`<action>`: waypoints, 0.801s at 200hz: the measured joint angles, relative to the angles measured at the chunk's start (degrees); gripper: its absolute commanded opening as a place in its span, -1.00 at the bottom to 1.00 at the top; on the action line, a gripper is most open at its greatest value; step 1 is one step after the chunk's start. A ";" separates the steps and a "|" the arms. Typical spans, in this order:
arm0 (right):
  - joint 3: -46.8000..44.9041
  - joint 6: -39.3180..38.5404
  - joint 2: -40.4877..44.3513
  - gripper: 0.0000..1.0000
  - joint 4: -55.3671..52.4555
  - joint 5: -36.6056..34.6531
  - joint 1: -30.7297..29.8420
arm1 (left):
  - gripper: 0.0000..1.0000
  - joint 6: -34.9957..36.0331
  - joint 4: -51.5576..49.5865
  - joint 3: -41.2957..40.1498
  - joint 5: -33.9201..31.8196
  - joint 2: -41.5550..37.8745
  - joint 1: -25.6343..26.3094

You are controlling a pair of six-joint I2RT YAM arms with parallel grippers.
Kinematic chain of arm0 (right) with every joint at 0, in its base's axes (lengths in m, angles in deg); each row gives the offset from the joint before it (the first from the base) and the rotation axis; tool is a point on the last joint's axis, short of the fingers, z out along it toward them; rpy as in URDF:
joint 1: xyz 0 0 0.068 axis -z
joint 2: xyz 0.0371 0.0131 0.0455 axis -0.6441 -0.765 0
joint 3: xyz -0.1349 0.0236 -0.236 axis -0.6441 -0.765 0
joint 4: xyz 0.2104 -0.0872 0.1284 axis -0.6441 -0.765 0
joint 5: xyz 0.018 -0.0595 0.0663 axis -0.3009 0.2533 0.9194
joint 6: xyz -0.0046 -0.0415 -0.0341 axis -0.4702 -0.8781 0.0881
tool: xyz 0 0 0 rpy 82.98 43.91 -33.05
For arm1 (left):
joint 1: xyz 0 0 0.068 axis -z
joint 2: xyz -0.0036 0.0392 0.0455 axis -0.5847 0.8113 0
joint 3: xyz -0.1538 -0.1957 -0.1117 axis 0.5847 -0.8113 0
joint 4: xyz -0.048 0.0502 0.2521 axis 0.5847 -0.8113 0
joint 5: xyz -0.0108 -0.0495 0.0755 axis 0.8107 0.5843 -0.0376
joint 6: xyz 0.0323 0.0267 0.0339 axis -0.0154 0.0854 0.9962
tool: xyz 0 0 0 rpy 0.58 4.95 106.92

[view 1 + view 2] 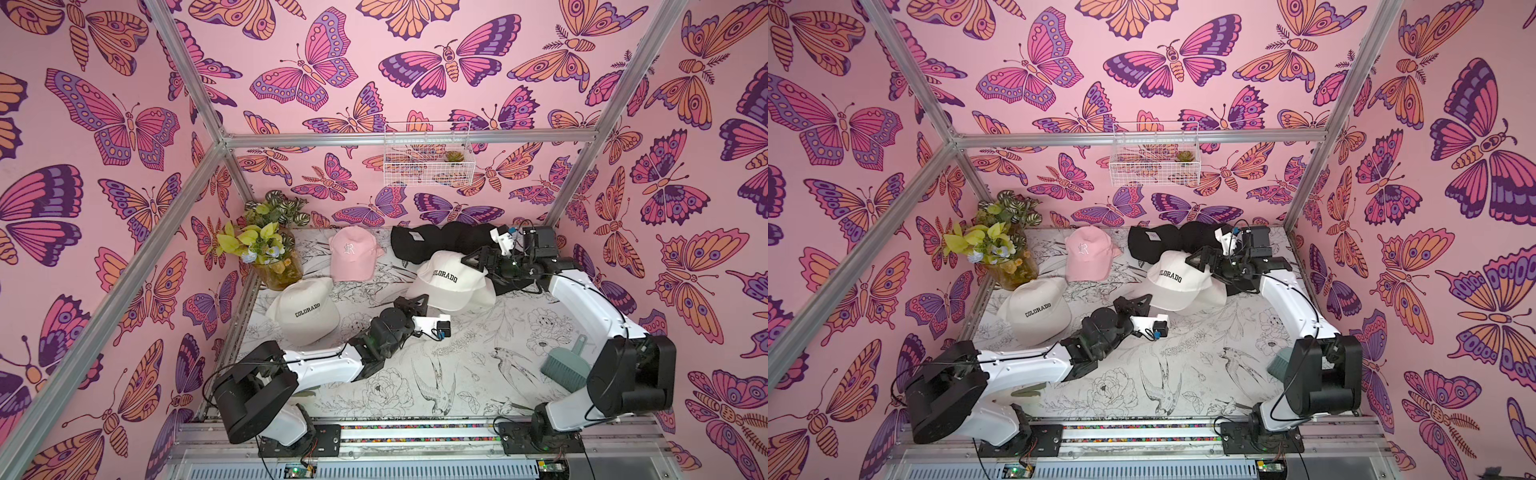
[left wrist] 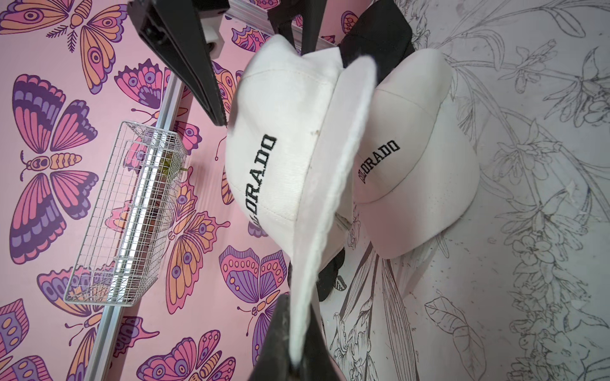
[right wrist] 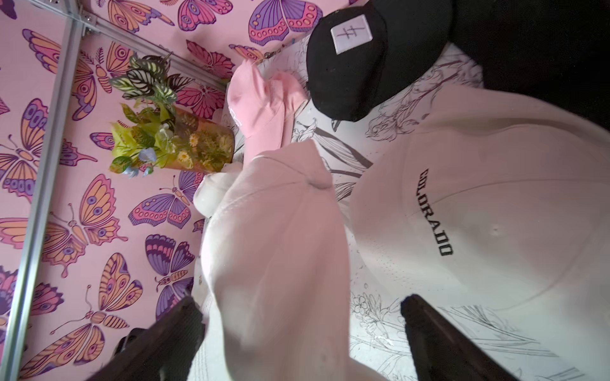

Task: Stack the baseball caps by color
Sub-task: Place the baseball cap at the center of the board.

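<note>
While pinching the brim of one cream cap (image 2: 280, 132) tight in the left gripper (image 1: 420, 300), carries it tilted and clear of the tabletop (image 1: 457, 374), over a second cream cap (image 2: 419, 171) lying just beyond that gripper. Grips at the brim, probably because stiffest there and least likely to crumple the soft crown. Hovers above the matching cap, presumably to line crown over crown before lowering: same color, same "COLORADO" lettering. Holds the right gripper (image 3: 298, 301) spread wide and empty, straddling the back of the lifted crown. Looks placed to steady or guide it down, though cannot tell whether touching.

Counts three cream caps: the lifted one, the one beneath, and a third cream cap (image 1: 303, 309) resting well behind the left gripper, beside its forearm and near the vase (image 1: 278, 270). Finds one pink cap (image 1: 353, 253) plainly, well beyond the left gripper; possibly another nested under it, cannot tell. Finds one patched black cap (image 3: 350, 76) beyond the right gripper, plus more black fabric beside and under that arm, number unclear. Leaves the third cream cap yet to join.
</note>
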 measured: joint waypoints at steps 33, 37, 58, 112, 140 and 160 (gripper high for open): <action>-0.13 1.97 -1.77 0.97 1.95 6.71 -0.28 | -1.00 0.02 0.44 0.07 0.87 1.16 0.24; -0.13 1.99 -1.77 0.93 2.21 7.39 -0.42 | -1.00 0.02 0.46 0.09 0.90 1.38 0.24; -0.13 2.36 -1.77 0.63 3.56 9.57 -0.94 | -1.00 0.31 1.20 0.09 0.85 2.97 0.28; -0.13 2.19 -1.77 0.18 4.33 14.19 -1.01 | -1.00 3.02 5.55 0.09 -0.11 6.49 0.26; -0.13 0.20 -1.20 0.04 2.67 14.58 -1.01 | -1.00 3.93 6.82 0.07 -0.48 6.86 0.22; -0.13 -1.07 0.17 -0.05 1.40 14.56 -1.01 | -1.00 4.20 7.23 0.07 -0.44 7.10 0.24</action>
